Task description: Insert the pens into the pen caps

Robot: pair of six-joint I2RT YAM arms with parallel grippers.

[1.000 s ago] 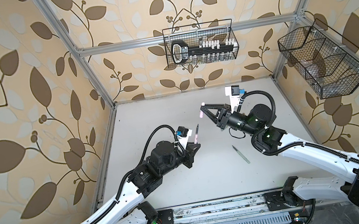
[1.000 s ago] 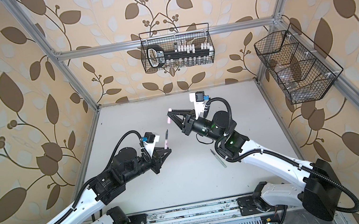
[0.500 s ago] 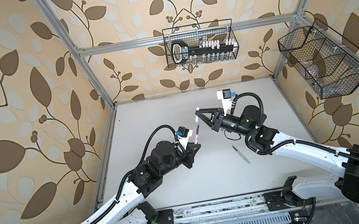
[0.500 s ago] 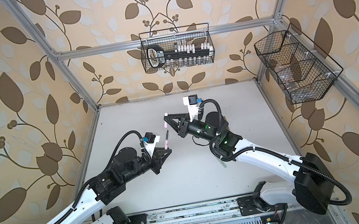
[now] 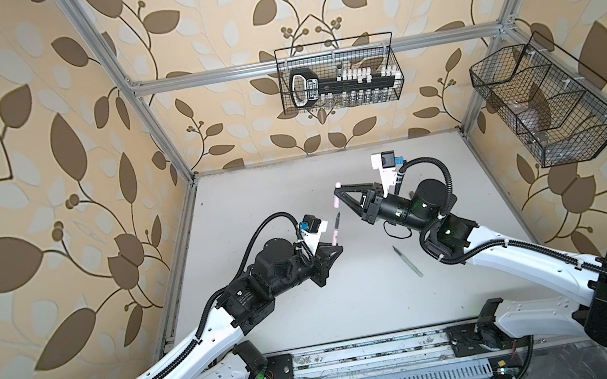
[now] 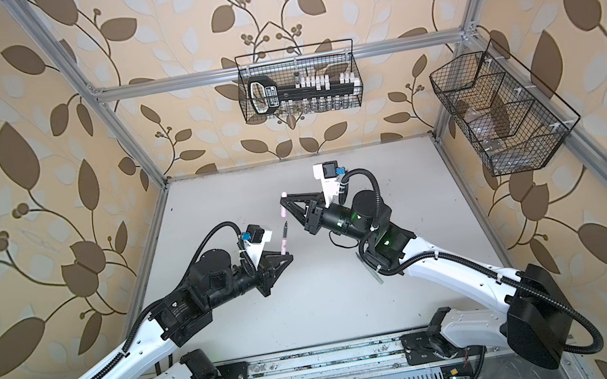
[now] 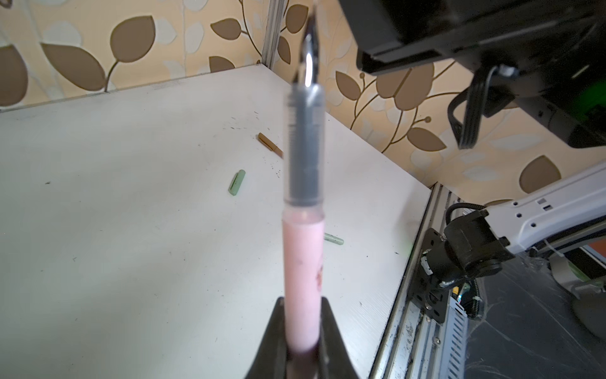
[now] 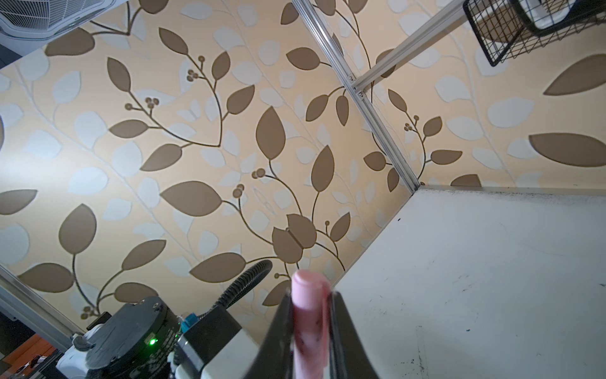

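- Now that the right tool (image 5: 337, 194), pinching the pink cap (image 5: 337, 202), has moved closer, the cap nearly meets the tip of the pink pen (image 5: 335, 235).
- Facing it, the left tool (image 5: 335, 247) grips that pen; insertion seems next.

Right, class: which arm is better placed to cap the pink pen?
Probably right: the right gripper holds the pink pen cap close to the tip of the pink pen in the left gripper.
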